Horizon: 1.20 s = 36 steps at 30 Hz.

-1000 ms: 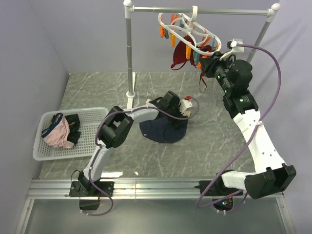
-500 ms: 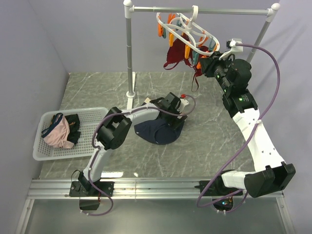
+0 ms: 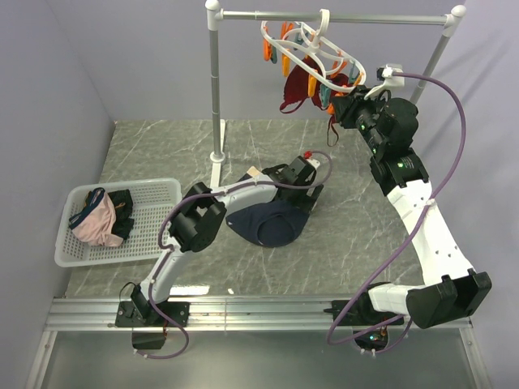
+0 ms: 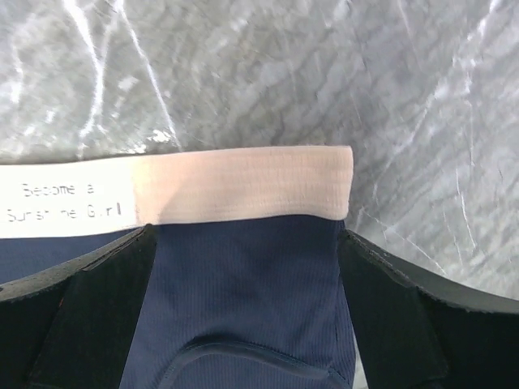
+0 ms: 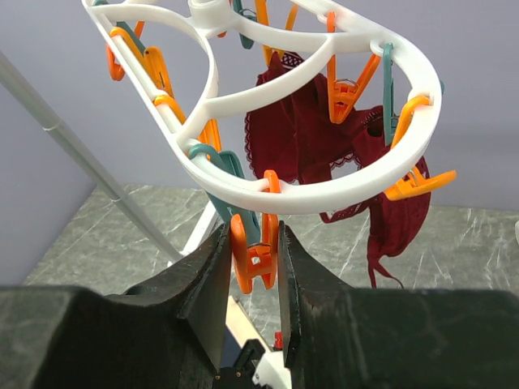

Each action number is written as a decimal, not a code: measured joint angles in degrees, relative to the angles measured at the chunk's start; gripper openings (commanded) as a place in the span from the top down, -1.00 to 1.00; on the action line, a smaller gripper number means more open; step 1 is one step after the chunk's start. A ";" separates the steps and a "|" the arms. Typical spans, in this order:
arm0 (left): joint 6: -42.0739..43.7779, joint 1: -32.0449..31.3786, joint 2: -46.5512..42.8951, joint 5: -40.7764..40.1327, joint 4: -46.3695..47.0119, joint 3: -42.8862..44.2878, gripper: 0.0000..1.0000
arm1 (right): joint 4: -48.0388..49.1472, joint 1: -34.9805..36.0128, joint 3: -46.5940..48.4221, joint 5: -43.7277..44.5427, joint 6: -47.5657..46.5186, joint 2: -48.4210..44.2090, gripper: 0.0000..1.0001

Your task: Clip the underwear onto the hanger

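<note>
A grey marble counter (image 3: pixel 162 146) is enclosed by lilac walls. A grey rail stand (image 3: pixel 215 89) is set at the back, and a white basket (image 3: pixel 65 255) with a pink garment (image 3: pixel 97 225) is placed at the left. A maroon garment (image 3: pixel 302 87) is clipped to the white hanger (image 3: pixel 312 53), which is hung from the rail stand. An orange clip (image 5: pixel 253 263) of the hanger is pinched in the right tool (image 5: pixel 251 243). The navy underwear (image 3: pixel 272 225), beige-banded, is spread mid-counter and straddled by the wide-spread left tool (image 4: pixel 247 243).

maroon garment (image 5: pixel 292 138) crowds hanger (image 5: pixel 324 197), rail (image 3: pixel 389 18) perhaps close
</note>
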 measured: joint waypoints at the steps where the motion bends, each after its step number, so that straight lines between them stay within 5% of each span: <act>1: 0.02 0.00 0.11 -0.52 -0.02 0.37 -0.99 | 0.00 0.00 0.00 0.00 0.00 0.00 1.00; 18: 0.42 -2.54 2.84 -2.93 -0.26 1.68 -0.95 | 0.07 0.09 0.00 0.13 -0.04 -0.02 1.00; 24: 1.09 -2.34 4.90 -6.45 -0.44 4.02 -0.38 | 0.07 0.09 0.00 0.17 -0.17 -0.07 1.00; 30: 1.53 -1.05 5.73 -7.13 1.36 4.59 0.57 | 0.07 0.09 -0.02 0.17 -0.17 -0.07 1.00; 31: 1.64 -0.85 5.75 -7.15 1.57 4.57 0.90 | 0.07 0.09 -0.02 0.17 -0.17 -0.07 1.00; 36: 2.89 -0.20 4.42 -6.91 5.20 1.60 0.99 | 0.07 0.09 -0.02 0.17 -0.15 -0.07 1.00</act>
